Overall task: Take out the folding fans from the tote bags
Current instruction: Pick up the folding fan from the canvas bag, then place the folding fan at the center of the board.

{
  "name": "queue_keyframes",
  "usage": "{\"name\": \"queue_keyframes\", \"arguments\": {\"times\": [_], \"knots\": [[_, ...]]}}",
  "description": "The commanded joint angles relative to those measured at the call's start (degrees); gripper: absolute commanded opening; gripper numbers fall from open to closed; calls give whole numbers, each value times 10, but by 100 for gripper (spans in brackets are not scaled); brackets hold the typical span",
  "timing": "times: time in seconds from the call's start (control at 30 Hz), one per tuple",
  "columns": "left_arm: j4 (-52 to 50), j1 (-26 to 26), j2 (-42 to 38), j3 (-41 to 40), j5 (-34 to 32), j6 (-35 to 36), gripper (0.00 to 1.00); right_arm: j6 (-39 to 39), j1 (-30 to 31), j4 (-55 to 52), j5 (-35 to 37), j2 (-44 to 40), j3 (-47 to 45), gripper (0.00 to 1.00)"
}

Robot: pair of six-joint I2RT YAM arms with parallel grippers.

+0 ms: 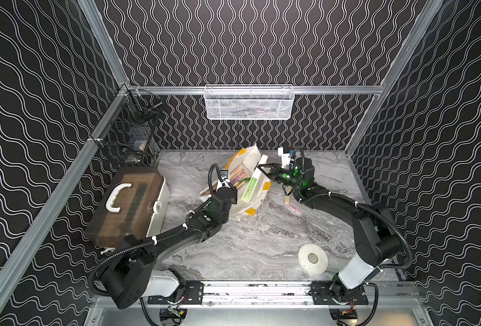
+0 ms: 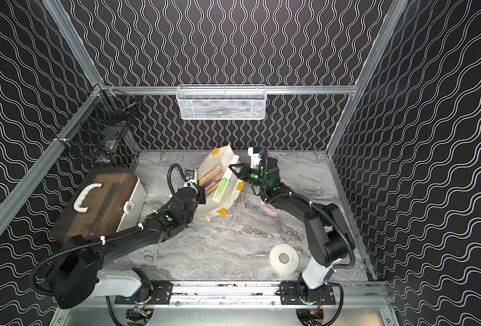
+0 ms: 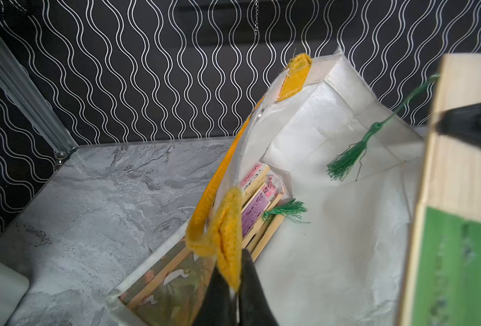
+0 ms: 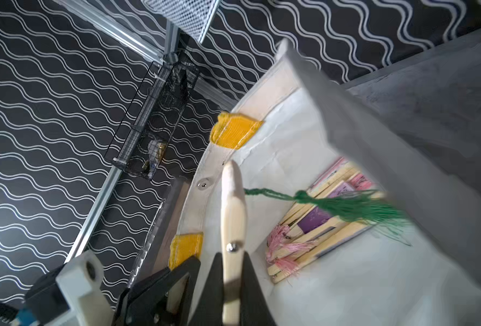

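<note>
A white tote bag (image 1: 251, 157) with yellow handles lies open at the middle back of the marble table. Several closed folding fans (image 3: 257, 209) with pink and purple folds lie inside it. My left gripper (image 3: 235, 285) is shut on the bag's yellow handle (image 3: 225, 225) and holds that side of the mouth up. My right gripper (image 4: 232, 262) is shut on the rivet end of a green folding fan (image 1: 252, 187), which slants over the bag's mouth. The fan's green tassel (image 4: 346, 206) hangs loose. Another fan (image 1: 287, 199) with a pink tassel lies on the table, partly hidden under the right arm.
A brown-lidded box (image 1: 126, 203) with a white handle stands at the left. A white tape roll (image 1: 312, 258) lies at the front right. A white mesh basket (image 1: 249, 101) hangs on the back wall and a black wire basket (image 1: 132, 132) on the left rail.
</note>
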Motion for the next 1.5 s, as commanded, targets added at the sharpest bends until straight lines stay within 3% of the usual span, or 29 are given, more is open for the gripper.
{"name": "queue_keyframes", "arguments": {"times": [0.0,0.17,0.4,0.57,0.67,0.83,0.97,1.17,1.47], "knots": [[-17,14,-9,-13,13,-20,0,5,-32,-35,-88,-12,12,0],[-30,41,-10,-13,29,-22,0,-15,-84,-106,-148,-44,21,0],[-30,48,-18,-12,55,-23,0,-170,-114,-318,-81,-97,72,0],[-36,48,-30,-11,67,-25,0,-233,-118,-410,-16,-84,107,0],[-37,48,-40,-14,71,-24,0,-250,-132,-437,10,-55,135,0],[-49,49,-49,-14,55,-25,0,-259,-162,-462,-13,5,196,0],[-71,49,-45,-7,37,-31,0,-236,-180,-433,-49,11,208,0],[-60,49,-46,-12,44,-40,0,-239,-192,-444,-34,35,245,0],[-66,49,-50,-7,61,-47,0,-272,-194,-479,-65,190,353,0]]}}
